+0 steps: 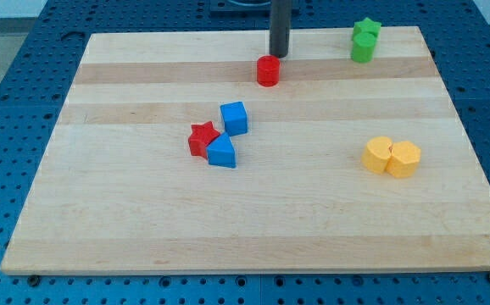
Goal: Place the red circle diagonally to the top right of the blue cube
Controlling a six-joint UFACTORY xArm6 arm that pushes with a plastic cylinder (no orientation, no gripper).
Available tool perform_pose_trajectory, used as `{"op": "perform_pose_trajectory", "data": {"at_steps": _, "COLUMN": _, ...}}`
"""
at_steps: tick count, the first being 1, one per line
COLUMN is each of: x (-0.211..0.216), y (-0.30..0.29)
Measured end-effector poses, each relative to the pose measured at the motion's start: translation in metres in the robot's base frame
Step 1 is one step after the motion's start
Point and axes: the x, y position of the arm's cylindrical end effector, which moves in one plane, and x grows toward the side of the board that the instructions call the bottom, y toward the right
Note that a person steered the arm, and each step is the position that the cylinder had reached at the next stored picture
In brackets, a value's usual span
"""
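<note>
The red circle (267, 70) is a small red cylinder standing on the wooden board near the view's top centre. The blue cube (234, 118) sits below and to the left of it, near the board's middle. My tip (278, 54) is the lower end of the dark rod, just above and slightly right of the red circle, close to it or touching it. The red circle lies up and to the right of the blue cube, with a gap between them.
A red star (202, 138) and a blue triangular block (221, 152) touch each other just below the blue cube. Two green blocks (364, 40) sit at the top right. Two yellow blocks (392, 157) sit at the right. The board (143, 220) rests on a blue perforated table.
</note>
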Motion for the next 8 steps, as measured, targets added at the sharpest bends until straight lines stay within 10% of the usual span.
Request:
{"op": "perform_pose_trajectory", "data": {"at_steps": 4, "x": 0.117, "y": 0.022}}
{"op": "perform_pose_trajectory", "data": {"at_steps": 8, "x": 0.049, "y": -0.024}}
